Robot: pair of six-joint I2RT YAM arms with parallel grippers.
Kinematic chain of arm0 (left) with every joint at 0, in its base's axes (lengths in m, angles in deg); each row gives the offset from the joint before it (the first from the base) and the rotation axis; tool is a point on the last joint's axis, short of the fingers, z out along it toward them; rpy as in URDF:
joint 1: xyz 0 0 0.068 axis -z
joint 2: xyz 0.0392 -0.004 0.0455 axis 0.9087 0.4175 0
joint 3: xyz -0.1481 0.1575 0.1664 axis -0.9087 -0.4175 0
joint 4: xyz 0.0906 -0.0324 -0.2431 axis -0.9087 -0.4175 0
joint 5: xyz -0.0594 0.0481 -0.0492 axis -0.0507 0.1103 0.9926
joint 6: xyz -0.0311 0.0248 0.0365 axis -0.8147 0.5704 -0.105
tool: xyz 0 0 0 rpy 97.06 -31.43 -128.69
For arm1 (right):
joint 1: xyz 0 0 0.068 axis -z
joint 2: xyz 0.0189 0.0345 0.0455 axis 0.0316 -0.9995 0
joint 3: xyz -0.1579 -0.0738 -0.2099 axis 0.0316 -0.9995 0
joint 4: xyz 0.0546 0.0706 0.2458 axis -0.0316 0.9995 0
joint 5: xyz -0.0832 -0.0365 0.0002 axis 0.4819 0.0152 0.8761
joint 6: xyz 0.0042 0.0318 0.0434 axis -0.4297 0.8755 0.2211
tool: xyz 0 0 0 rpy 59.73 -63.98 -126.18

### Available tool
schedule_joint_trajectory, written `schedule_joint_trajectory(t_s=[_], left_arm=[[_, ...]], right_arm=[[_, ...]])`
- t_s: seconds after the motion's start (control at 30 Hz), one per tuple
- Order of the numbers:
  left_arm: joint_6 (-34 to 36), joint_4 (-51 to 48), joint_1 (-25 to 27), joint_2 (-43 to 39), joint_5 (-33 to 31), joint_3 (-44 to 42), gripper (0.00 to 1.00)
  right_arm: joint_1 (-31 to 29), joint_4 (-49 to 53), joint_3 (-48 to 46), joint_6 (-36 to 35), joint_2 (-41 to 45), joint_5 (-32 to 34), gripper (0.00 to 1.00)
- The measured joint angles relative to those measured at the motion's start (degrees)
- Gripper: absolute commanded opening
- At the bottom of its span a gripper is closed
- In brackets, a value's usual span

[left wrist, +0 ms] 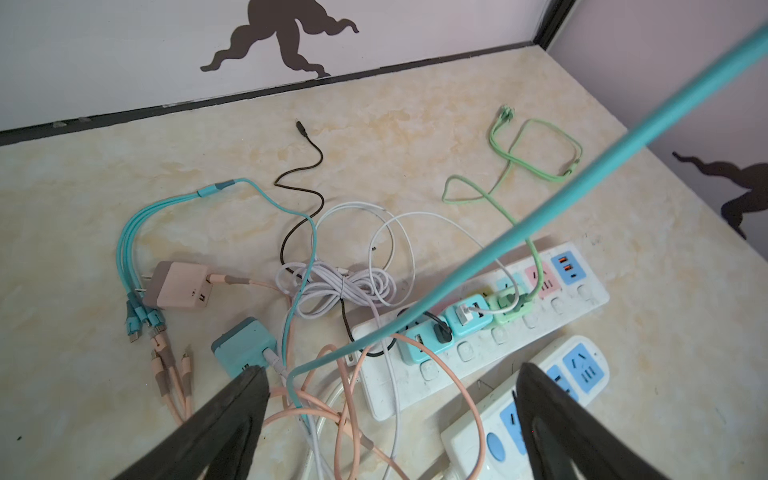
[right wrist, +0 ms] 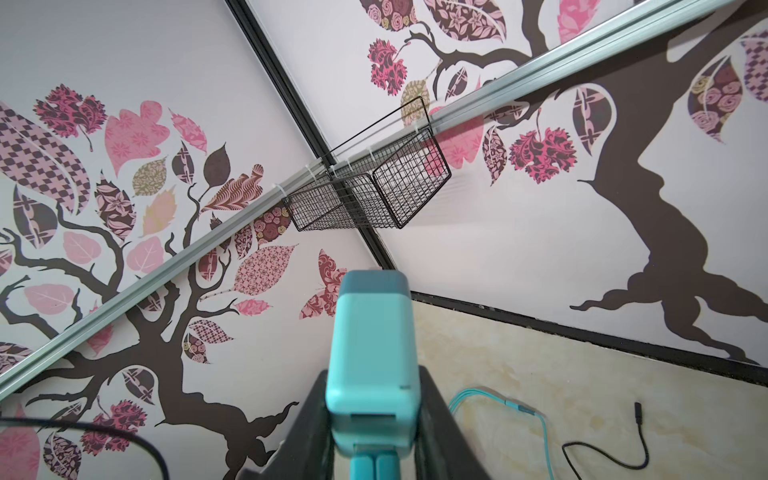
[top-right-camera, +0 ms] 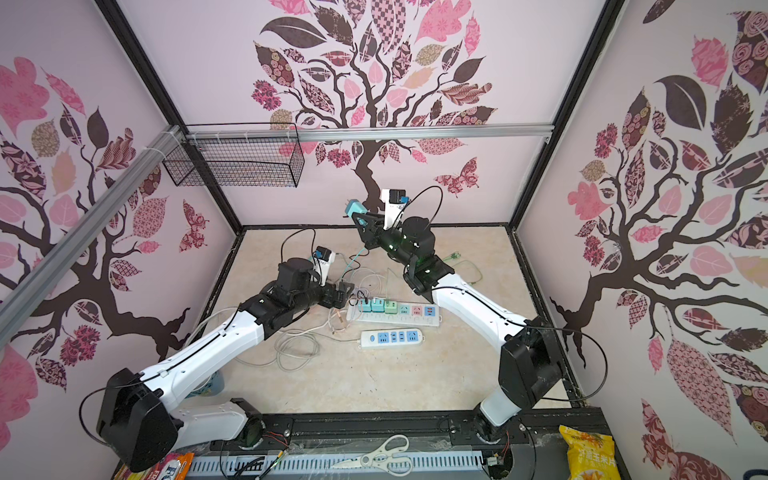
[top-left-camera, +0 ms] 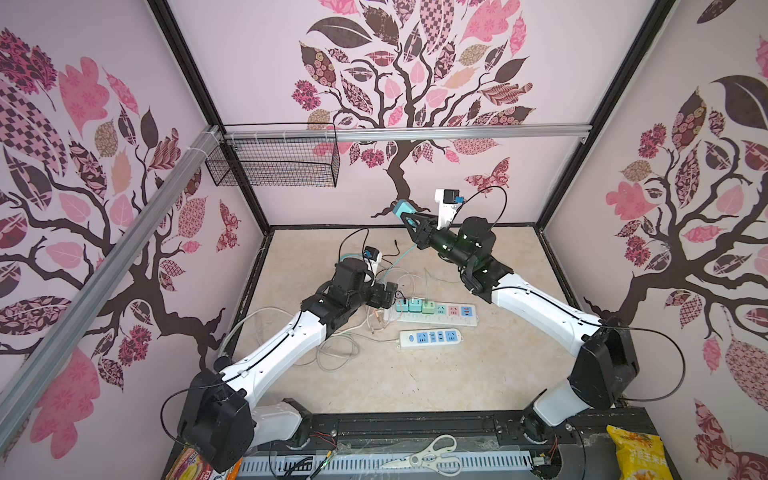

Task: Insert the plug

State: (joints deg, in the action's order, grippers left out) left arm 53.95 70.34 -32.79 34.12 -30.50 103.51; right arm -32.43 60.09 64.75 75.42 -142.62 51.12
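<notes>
Plug aloft
Our right pincer (right wrist: 372,388) grips the plug (right wrist: 371,353) high above the strip (top-left-camera: 440,319); left pincer (left wrist: 388,374) gapes beside its end. We should tip it downward, lowering squarely onto a free socket (top-left-camera: 454,310).

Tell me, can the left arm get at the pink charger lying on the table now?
Probably yes. The left gripper is open and empty, and the pink charger lies uncovered nearby. Only the taut teal cable rising beside the gripper might snag it.
</notes>
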Motion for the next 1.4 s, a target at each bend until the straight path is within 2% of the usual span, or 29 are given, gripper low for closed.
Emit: schedule_joint_trajectory(t_s=[0.13,0.3,0.5,0.63,0.87,0.9,1.0,1.1,1.23,1.4], left_arm=[[0.85,2.89,-1.11,1.27,-1.86,-0.39,0.83],[-0.94,5.79,-5.27,4.33,0.92,-0.63,0.70],[-2.86,8.79,-7.13,7.13,2.62,-1.99,0.58],[-4.17,10.75,-7.82,9.94,2.58,-2.67,0.55],[-6.10,14.49,-8.46,15.52,0.79,-2.93,0.55],[-6.29,15.02,-8.66,15.98,0.44,-2.93,0.53],[-6.88,15.98,-9.92,16.31,0.48,-2.91,0.34],[-7.13,16.61,-11.56,14.51,-1.09,-2.97,0.26],[-8.96,15.47,-17.94,6.38,-5.75,-4.85,0.24],[-14.32,12.26,-34.36,-5.64,-9.64,-4.94,0.26]], right_arm=[[-0.09,0.85,0.57,-0.57,0.31,-0.79,0.00],[-0.09,3.37,2.73,-1.51,1.42,-1.70,0.00],[-0.09,3.82,7.15,-2.14,4.50,-2.36,0.00],[-0.09,3.78,8.83,-2.58,7.56,-2.01,0.00],[-0.09,3.15,9.03,-5.03,13.55,-0.15,0.00],[-0.09,2.99,9.01,-5.49,14.25,0.31,0.00],[-0.09,2.56,8.79,-6.93,16.28,1.66,0.00],[-0.13,2.80,8.50,-7.69,16.85,1.88,0.00],[-0.13,3.37,8.61,-7.45,16.06,0.87,0.00],[-0.42,4.09,8.72,-6.75,12.33,-0.63,0.00]])
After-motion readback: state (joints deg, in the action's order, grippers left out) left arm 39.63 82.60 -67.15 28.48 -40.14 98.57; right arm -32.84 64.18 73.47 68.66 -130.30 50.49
